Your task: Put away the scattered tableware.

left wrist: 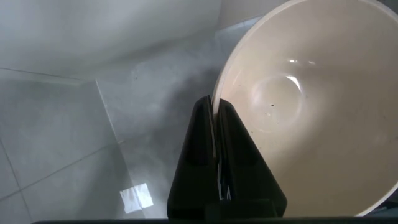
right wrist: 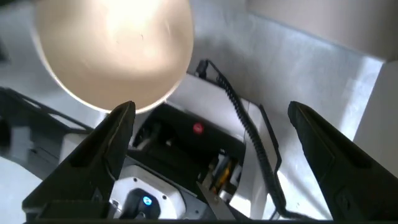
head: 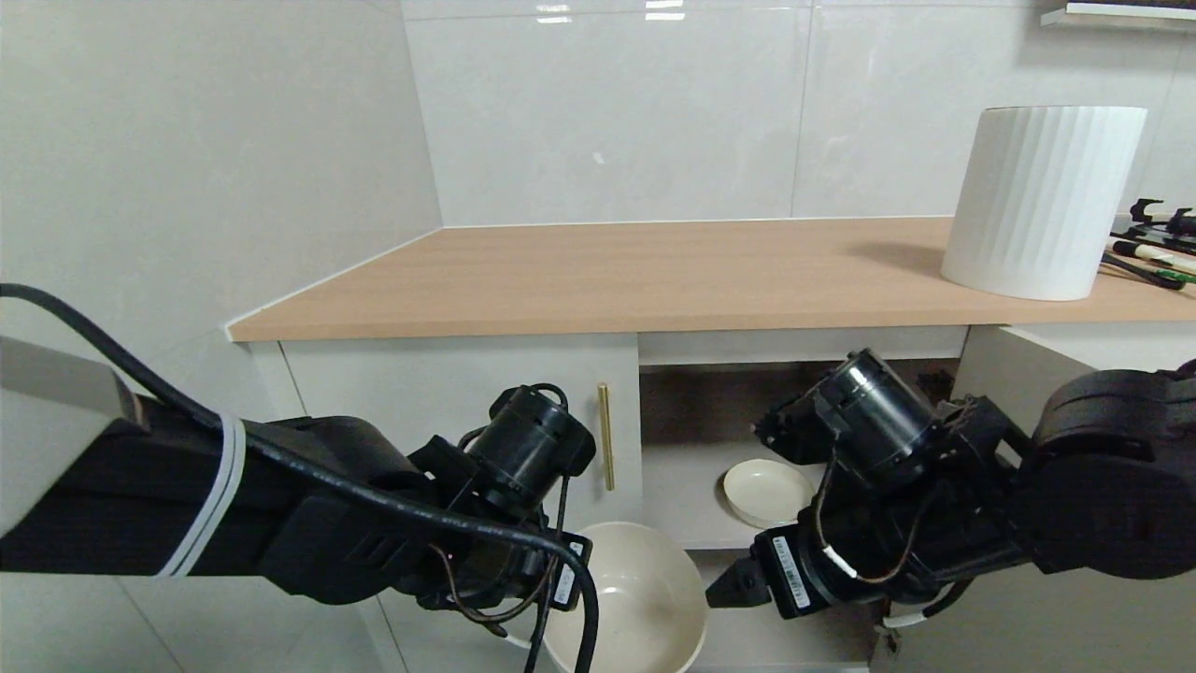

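- From the head camera, shows the left gripper [head: 559,598] low in front of a white cabinet door with a slim brass handle [head: 605,449].
- Shows it pinched on the near rim of a large round cream bowl [head: 631,598], held in the air below a light wooden countertop [head: 598,280].
- Places the right gripper [head: 736,587] just beside that bowl's far rim, apart from it, one dark finger pointing toward it.
- Shows a small round cream dish [head: 766,491] lying on the shelf inside the open cabinet, behind the right arm.
- Finds a tall white ribbed cylinder [head: 1042,201] upright on the countertop, with dark utensils [head: 1154,248] lying just beside it.
- From the left wrist, shows the left gripper [left wrist: 216,146] with jaws closed tight on the cream bowl [left wrist: 311,106], the thin rim caught between both black fingers [left wrist: 199,162], over grey floor tiles [left wrist: 74,162].
- From the right wrist, shows the right gripper [right wrist: 211,109] spread wide with nothing between its fingers [right wrist: 115,146].
- Shows the cream bowl [right wrist: 112,50] beyond one fingertip, and a black coiled cable [right wrist: 249,130] between the two.
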Controlling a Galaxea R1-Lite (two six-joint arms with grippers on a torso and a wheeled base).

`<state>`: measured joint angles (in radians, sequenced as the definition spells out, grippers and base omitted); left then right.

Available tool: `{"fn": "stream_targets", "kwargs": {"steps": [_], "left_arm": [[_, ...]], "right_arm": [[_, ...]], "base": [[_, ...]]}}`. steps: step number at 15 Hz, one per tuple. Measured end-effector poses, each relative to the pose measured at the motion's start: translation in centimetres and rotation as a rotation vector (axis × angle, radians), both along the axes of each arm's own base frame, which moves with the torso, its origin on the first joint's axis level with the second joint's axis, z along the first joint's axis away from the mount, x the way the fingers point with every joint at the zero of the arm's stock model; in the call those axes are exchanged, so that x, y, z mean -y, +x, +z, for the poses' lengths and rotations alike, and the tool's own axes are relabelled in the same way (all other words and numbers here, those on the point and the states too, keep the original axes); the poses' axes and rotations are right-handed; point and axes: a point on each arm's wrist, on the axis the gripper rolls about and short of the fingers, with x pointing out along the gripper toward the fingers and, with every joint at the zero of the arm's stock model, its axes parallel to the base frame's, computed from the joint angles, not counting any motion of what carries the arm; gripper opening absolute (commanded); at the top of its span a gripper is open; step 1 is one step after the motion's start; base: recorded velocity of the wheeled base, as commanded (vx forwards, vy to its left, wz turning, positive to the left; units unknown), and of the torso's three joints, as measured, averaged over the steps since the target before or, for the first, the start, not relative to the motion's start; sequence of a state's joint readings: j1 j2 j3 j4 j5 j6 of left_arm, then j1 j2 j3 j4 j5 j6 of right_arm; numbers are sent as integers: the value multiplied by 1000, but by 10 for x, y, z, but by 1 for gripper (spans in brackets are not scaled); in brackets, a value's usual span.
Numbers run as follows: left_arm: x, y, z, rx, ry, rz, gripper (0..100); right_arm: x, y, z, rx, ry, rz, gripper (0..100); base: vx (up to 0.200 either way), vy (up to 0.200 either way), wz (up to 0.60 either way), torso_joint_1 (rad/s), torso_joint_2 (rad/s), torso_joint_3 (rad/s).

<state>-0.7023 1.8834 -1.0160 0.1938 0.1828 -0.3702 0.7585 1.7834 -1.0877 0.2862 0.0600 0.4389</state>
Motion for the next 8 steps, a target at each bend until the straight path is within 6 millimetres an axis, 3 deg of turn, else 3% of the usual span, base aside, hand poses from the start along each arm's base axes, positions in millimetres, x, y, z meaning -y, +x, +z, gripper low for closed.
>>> {"fn": "stream_targets", "kwargs": {"steps": [8], "left_arm": [[4, -12, 11, 24, -22, -35, 0]], "right_arm": [[-21, 17, -37, -30, -50, -17, 100]], "base": [[0, 0, 0, 0, 0, 0]]}}
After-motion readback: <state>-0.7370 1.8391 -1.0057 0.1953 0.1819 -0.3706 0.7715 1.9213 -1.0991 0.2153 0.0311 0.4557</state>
